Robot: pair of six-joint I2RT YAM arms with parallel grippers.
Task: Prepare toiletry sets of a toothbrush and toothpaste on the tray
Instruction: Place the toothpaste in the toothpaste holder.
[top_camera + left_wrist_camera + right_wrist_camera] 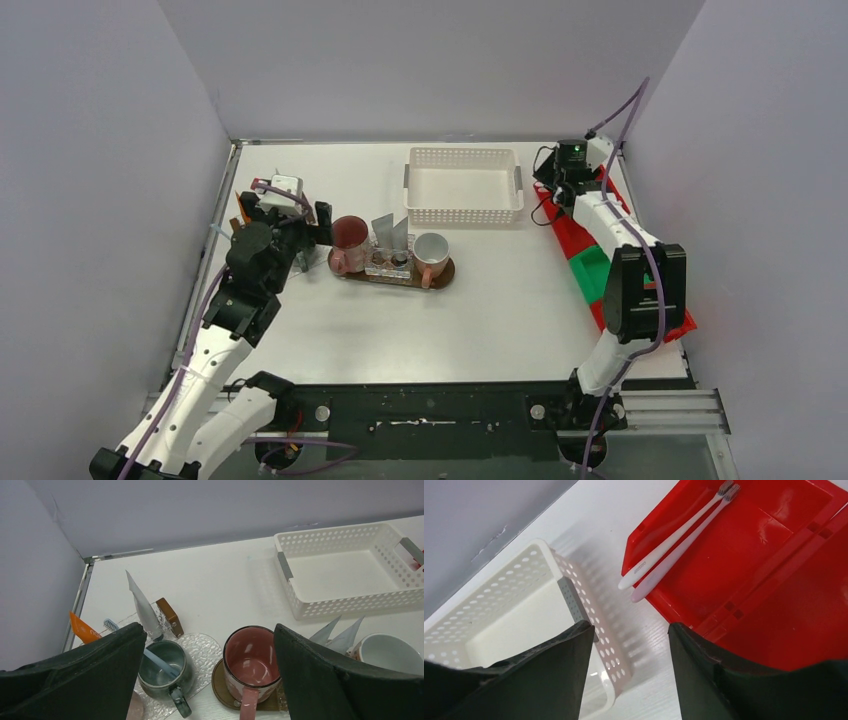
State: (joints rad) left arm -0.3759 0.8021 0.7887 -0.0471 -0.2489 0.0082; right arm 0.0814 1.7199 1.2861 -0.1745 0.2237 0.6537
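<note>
My left gripper (pixel 209 630) hangs open above two mugs, holding nothing. Under it, a dark green mug (pixel 162 667) with a pale blue toothbrush (pixel 150 660) inside stands on a clear glass tray (pixel 212 647). A grey tube (pixel 142 610) leans just behind that mug. A maroon mug (pixel 250 662) stands empty on the brown tray (pixel 443 274), with grey tubes (pixel 336 635) and a white mug (pixel 387 652) to its right. My right gripper (pixel 630 625) is open and empty. A white and a pale pink toothbrush lie ahead of it in a red bin (pixel 764 575).
A white perforated basket (pixel 463 185) stands empty at the back, between the mugs and the red bin (pixel 575 235). An orange item (pixel 82 628) and a blue brush head (pixel 111 625) lie at the glass tray's left. Grey walls close in on three sides.
</note>
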